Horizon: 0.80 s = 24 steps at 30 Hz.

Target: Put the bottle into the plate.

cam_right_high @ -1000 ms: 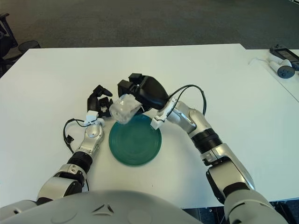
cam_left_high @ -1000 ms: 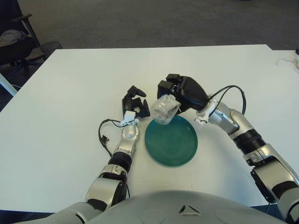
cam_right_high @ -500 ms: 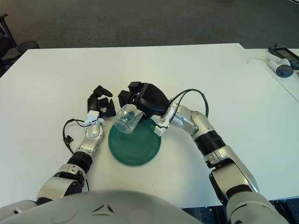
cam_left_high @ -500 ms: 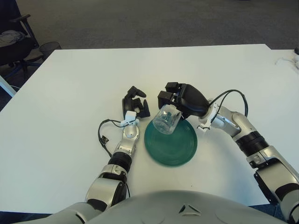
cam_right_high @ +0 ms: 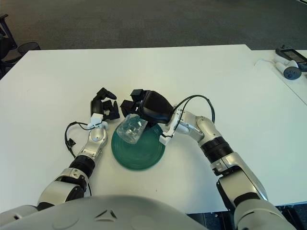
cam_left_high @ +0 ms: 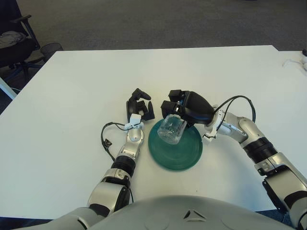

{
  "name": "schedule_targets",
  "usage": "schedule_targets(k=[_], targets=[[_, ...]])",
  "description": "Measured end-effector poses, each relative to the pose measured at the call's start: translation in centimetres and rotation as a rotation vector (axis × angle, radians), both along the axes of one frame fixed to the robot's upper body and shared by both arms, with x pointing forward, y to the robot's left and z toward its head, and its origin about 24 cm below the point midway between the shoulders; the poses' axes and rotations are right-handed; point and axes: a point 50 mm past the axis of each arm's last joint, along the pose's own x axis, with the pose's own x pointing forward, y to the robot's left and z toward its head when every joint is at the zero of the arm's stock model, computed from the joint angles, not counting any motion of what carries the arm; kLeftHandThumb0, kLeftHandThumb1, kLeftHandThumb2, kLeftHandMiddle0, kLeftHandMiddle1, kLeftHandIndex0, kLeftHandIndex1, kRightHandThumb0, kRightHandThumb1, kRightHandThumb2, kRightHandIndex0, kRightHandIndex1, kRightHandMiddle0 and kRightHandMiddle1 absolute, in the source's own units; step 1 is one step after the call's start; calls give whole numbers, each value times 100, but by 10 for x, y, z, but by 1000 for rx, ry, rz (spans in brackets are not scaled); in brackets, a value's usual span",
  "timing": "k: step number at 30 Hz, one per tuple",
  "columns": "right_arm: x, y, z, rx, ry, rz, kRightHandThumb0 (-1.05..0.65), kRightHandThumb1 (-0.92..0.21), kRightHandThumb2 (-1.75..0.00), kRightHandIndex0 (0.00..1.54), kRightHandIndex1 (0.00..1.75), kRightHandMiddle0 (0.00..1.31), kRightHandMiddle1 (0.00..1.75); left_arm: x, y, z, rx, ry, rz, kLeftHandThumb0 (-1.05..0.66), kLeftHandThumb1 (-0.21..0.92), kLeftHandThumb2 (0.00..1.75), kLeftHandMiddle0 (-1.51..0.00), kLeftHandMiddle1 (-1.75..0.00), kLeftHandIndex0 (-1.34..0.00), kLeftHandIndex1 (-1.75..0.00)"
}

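Observation:
A clear plastic bottle [cam_left_high: 171,130] lies tilted over the far left part of the round green plate [cam_left_high: 184,153], which sits on the white table. My right hand [cam_left_high: 178,111] is just behind and above the bottle, fingers curled at its far end; whether they still grip it I cannot tell. My left hand [cam_left_high: 139,104] shows just left of the plate's far rim, black fingers loosely curled and holding nothing.
The white table [cam_left_high: 72,81] stretches all around the plate. A black cable [cam_left_high: 106,136] loops beside my left forearm. An office chair [cam_left_high: 14,40] stands off the table's far left corner. Small devices [cam_right_high: 288,62] lie at the right edge.
My right hand has moved down and toward me with the bottle, bringing it from above the plate's far rim down onto or just over the plate. The left hand stayed put.

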Motion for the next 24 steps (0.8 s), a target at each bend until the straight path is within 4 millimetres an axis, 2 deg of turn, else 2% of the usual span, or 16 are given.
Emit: schedule_targets(k=[6,8,11,14,16,18,20,22,24], targets=[[0,-1,-1,-19,-11,0,-46,-35,-127,109,175,58,175,2,0,1,-3,0,-16,-53,16,150,-133,-175,-73,-175],[0,-1,0,-21,-14,2,-46,-35,-127,104,175,58,175,2,0,1,-5,1,-21,-53,16,151,-133,-175,-74,-175],[-1,0,3,-20,-16,11,-44,-41,-120,85,175,54,175,3,0,1,-8,4,-25,-53,16,151,-133,-175,-74,-175],[-3,1,5,-11,-4,26,-42,-52,-104,58,175,47,173,3,1,0,-12,9,-21,-53,16,151,-132,-175,-74,-175],[-4,1,6,-10,2,41,-40,-62,-87,34,175,42,169,4,1,0,-11,10,-18,-53,16,151,-131,-175,-74,-175],[-5,2,7,-6,8,58,-39,-67,-79,24,175,40,168,4,1,1,-11,10,-14,-53,16,151,-131,-175,-74,-175],[-6,2,7,-4,9,74,-37,-79,-63,10,165,34,167,4,2,1,-11,10,-10,-53,16,151,-130,-175,-74,-175],[-8,2,8,-5,7,90,-51,-81,-58,5,146,18,153,4,2,1,-12,10,-6,-53,16,151,-130,-175,-74,-175],[-9,2,8,-7,3,105,-58,-83,-55,2,136,10,145,4,2,1,-12,10,-4,-53,16,151,-130,-175,-74,-175]])
